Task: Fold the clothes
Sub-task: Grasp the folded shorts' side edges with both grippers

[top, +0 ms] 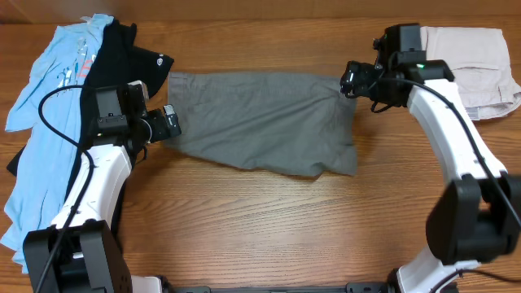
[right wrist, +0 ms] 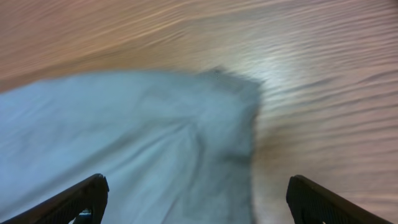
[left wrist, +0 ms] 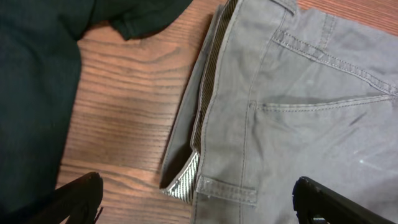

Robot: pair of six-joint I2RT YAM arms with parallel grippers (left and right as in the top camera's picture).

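Wooden table [top: 244, 220] bears grey shorts [top: 260, 122], black T-shirt [top: 122, 49], blue shirt [top: 49, 106], beige garment [top: 476, 65].

Locate the shorts [top: 260, 122] at the middle of the tabletop [top: 244, 236], nearer the far edge, lying flat with their length running left to right. You find the shirt [top: 45, 122] along the left edge, reaching the far left corner. The T-shirt [top: 122, 49] lies partly under the shirt, between it and the shorts, with bare tabletop before the shorts' left end. A further garment [top: 480, 69] lies at the far right corner. The left gripper [top: 172, 122] stands at the shorts' left end, the right gripper [top: 348, 80] at their far right corner.
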